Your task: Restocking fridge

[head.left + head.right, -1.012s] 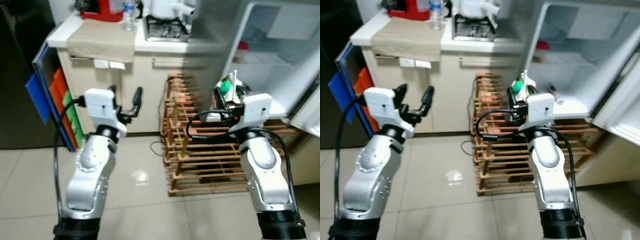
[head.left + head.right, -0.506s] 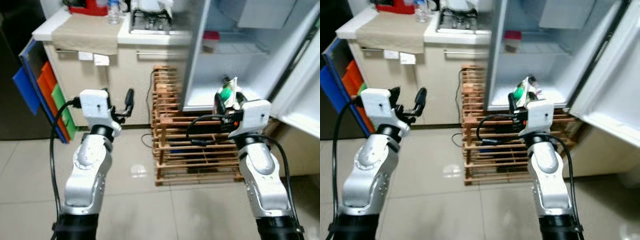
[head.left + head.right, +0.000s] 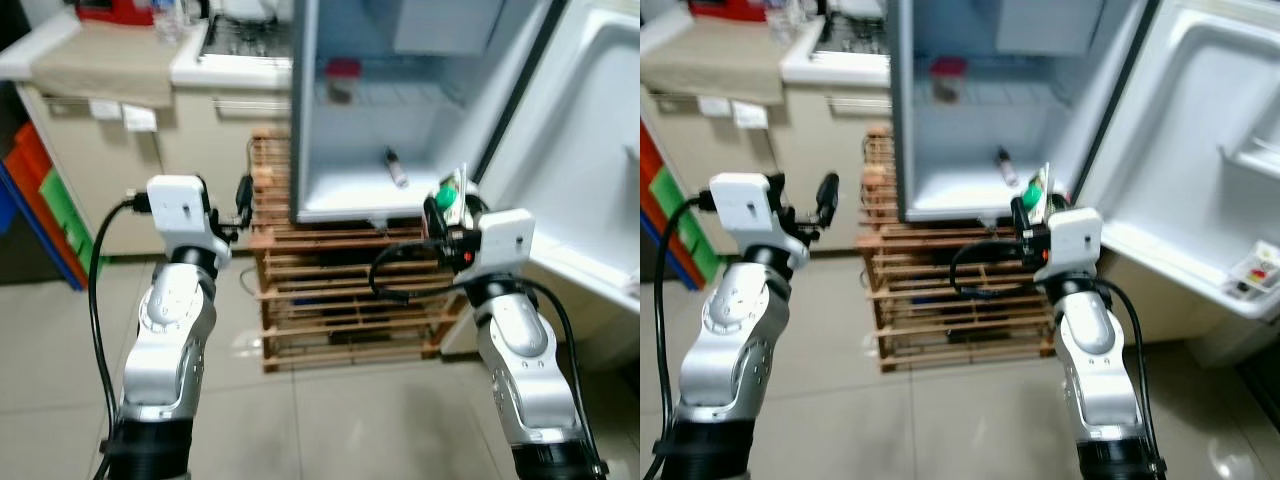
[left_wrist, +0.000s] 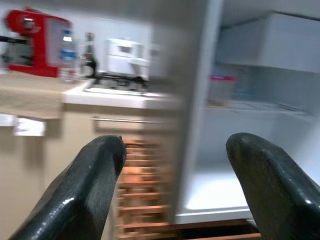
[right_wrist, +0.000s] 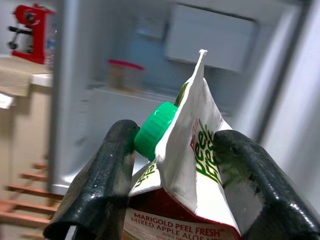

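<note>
Fridge (image 3: 400,150) interior now faces closer; right pincer (image 3: 448,208) still clamps juice carton (image 5: 192,175), left pincer (image 4: 170,165) spread.

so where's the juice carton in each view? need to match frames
Left eye view: juice carton in the right gripper, right of centre, before the open fridge.
Right eye view: juice carton, just right of centre.
Left wrist view: not there.
Right wrist view: juice carton, between the fingers.
Shared landmark: red-lidded container on the fridge shelf.

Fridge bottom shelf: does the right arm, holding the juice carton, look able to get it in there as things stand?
Probably yes. The right tool holds the juice carton right in front of the open fridge's bottom shelf, where a small dark-capped bottle lies; the door is swung wide.
</note>
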Tool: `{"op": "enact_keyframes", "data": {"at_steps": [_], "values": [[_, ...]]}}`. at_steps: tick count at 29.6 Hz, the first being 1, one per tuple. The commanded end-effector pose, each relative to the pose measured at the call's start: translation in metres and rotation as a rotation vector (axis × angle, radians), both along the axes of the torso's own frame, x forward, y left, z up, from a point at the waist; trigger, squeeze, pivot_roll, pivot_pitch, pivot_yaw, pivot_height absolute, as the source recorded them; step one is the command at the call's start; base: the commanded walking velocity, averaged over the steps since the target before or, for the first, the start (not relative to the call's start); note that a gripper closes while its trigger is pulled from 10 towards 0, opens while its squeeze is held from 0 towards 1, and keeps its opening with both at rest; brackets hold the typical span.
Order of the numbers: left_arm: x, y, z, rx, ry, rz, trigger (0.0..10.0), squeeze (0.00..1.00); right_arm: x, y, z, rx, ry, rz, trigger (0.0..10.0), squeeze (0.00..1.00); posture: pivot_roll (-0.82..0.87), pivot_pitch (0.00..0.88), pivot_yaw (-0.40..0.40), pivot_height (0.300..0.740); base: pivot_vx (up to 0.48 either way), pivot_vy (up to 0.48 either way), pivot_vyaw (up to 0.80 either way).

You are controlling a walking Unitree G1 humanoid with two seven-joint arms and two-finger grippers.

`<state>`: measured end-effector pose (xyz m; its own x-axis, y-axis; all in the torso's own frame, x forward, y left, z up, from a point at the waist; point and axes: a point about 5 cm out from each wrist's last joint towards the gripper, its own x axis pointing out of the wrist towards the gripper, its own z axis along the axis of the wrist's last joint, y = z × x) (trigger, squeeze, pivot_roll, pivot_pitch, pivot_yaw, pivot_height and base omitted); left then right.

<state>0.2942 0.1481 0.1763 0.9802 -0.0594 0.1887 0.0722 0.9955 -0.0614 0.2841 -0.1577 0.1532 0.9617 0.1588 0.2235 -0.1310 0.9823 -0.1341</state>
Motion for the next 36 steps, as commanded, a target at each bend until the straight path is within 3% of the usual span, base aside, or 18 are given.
{"op": "enact_keyframes", "data": {"at_steps": [1,7,16,23,36], "values": [[0.0,-0.009,0.002,-0.001,-0.005,-0.03,10.0,0.0,0.0,-0.004,0.003,-0.021,-0.008,-0.005,10.0,0.0,-0.06,0.0,-0.021,0.74,0.0,0.0,0.68],[0.0,-0.017,-0.002,0.046,0.012,-0.072,10.0,0.0,0.005,-0.001,0.002,-0.026,-0.001,-0.008,10.0,0.0,-0.06,0.0,-0.021,0.74,0.0,0.0,0.67],[-0.002,-0.031,-0.004,0.061,0.039,-0.201,10.0,0.0,0.008,-0.001,0.004,-0.016,-0.004,-0.015,10.0,0.0,-0.05,0.0,-0.02,0.74,0.0,0.0,0.0],[-0.003,-0.036,0.004,0.052,-0.009,-0.245,10.0,0.0,0.009,0.003,0.003,-0.017,-0.008,-0.003,10.0,0.0,-0.05,0.0,-0.018,0.74,0.0,0.0,0.0],[-0.002,-0.035,0.004,0.055,-0.001,-0.252,10.0,0.0,0.01,0.008,0.002,-0.017,-0.004,0.011,10.0,0.0,-0.05,0.0,-0.012,0.74,0.476,0.0,0.0]]}}
